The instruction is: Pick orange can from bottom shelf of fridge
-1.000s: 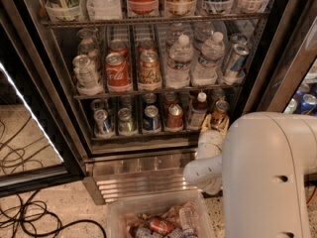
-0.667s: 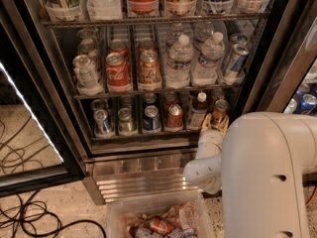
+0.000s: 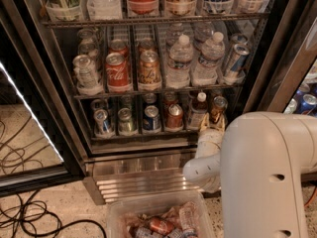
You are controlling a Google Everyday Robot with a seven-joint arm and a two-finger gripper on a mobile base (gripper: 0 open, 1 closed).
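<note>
The fridge (image 3: 138, 175) stands open, its ribbed steel base panel low in the middle. The bottom shelf (image 3: 133, 134) is a dark wire rack with lanes of small cans. The orange can (image 3: 218, 108), amber with a silver top, stands upright at the right end of that shelf, next to a small white-capped bottle (image 3: 198, 110). My gripper (image 3: 212, 129) is at the front of the bottom shelf, right below and against the orange can. My pale arm (image 3: 267, 177) fills the lower right and hides the shelf's right corner.
A redder can (image 3: 173, 117) and a blue can (image 3: 151, 118) stand left of the bottle. The rack above holds Coca-Cola cans (image 3: 117, 73), a gold can (image 3: 149, 69) and water bottles (image 3: 179, 63). A clear bin (image 3: 115, 213) of cans sits on the floor. Cables (image 3: 29, 217) lie at the left.
</note>
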